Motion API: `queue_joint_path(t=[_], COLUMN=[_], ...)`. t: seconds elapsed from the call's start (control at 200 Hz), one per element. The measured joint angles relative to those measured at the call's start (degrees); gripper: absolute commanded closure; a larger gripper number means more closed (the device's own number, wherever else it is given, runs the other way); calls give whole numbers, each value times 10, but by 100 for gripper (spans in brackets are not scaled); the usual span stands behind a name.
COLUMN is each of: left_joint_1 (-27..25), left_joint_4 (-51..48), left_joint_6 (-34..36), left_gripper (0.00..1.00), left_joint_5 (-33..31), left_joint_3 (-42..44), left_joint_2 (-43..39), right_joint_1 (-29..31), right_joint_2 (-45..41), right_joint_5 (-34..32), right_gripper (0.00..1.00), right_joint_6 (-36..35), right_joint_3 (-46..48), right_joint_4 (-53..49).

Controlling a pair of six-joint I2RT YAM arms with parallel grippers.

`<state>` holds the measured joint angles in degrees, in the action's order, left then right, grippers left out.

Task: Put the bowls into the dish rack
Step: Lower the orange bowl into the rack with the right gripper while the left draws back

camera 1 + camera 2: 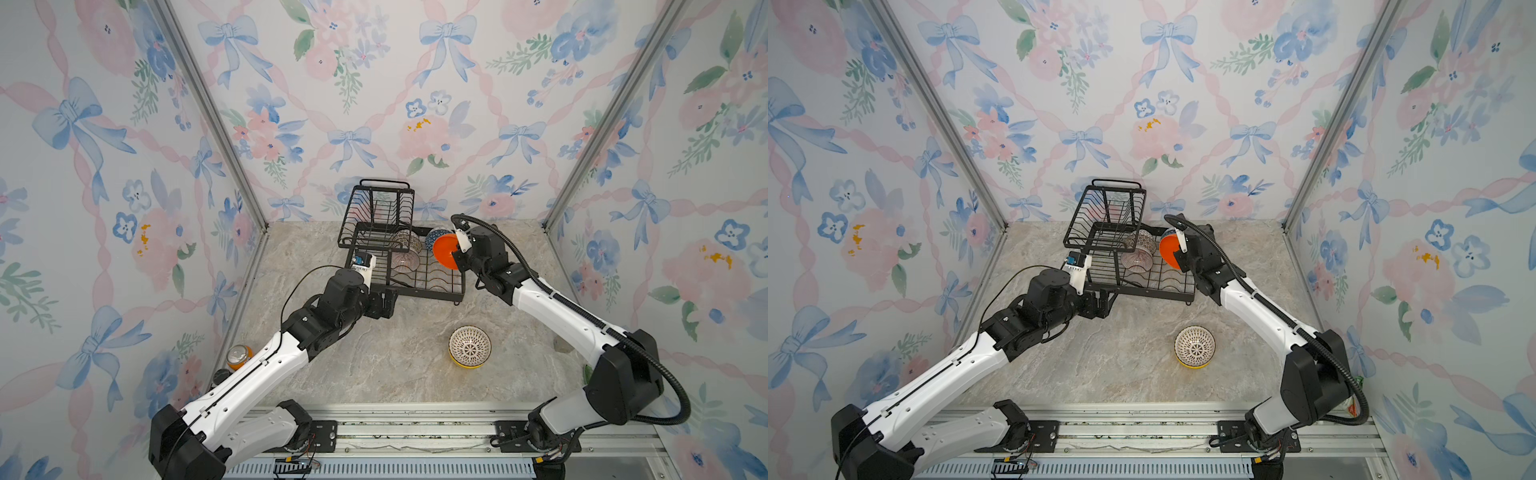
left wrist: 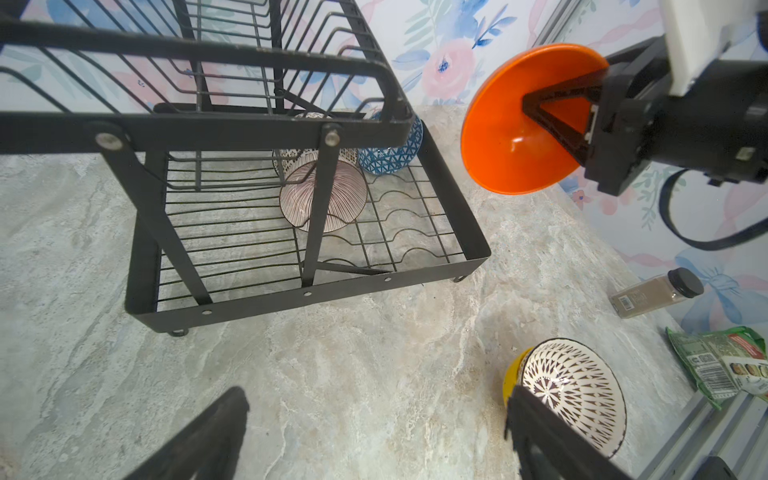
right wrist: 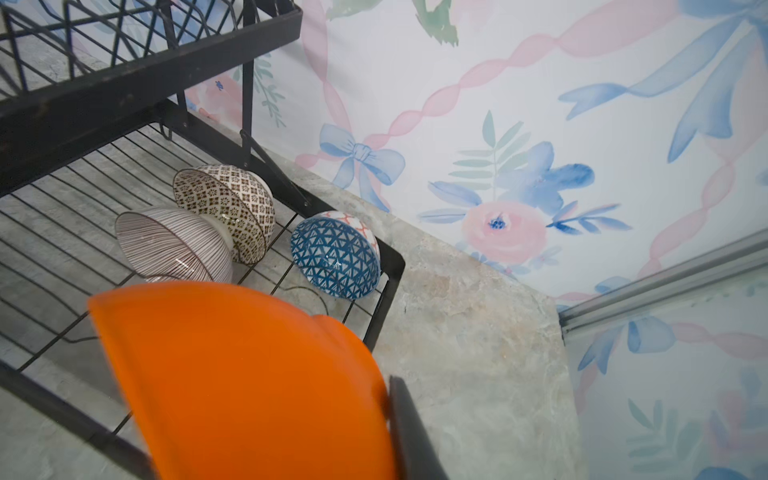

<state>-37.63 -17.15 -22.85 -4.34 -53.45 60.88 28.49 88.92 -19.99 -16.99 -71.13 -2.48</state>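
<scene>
The black wire dish rack (image 1: 432, 291) stands at the back of the table. Its lower tray holds a pink-striped bowl (image 3: 174, 245), a white bowl with dark lattice (image 3: 226, 208) and a blue geometric bowl (image 3: 334, 255), all on their sides. My right gripper (image 1: 451, 253) is shut on the rim of a plain orange bowl (image 2: 511, 124), held tilted above the rack's right edge. My left gripper (image 2: 374, 419) is open and empty over bare table at the rack's front left corner. A black-and-white patterned bowl (image 1: 469, 347) sits nested in a yellow bowl (image 2: 513, 374) on the table.
An orange drink can (image 1: 239, 357) stands by the left wall. A spice bottle (image 2: 652, 293) stands and a green packet (image 2: 723, 365) lies by the right wall. The rack's raised upper basket (image 1: 380, 208) overhangs the tray's left half.
</scene>
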Motion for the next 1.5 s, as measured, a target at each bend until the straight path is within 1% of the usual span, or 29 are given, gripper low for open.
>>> queue_joint_path(t=[0.22,0.41,0.555,0.73,0.995,1.23,1.5], left_joint_1=[17,39,55,86,118,132,138], left_joint_4=[-2,-3,-4,-4,-4,-9,-12], left_joint_6=[11,24,35,48,60,68,77], left_gripper=[2,2,2,2,2,2,2], left_joint_5=[21,41,61,87,119,138,150], left_joint_3=[0,0,0,0,0,0,0], left_joint_2=[-1,2,14,19,31,40,43], right_joint_1=[-4,-13,-21,-24,-34,-41,-41], right_joint_2=[75,116,136,162,198,231,282], right_joint_5=[7,16,16,10,5,0,-17], right_gripper=[100,100,100,100,100,100,100], right_joint_6=[-124,-197,-242,-284,-314,-350,-411], right_joint_3=[0,0,0,7,31,31,31], right_joint_4=[129,201,238,276,310,341,395])
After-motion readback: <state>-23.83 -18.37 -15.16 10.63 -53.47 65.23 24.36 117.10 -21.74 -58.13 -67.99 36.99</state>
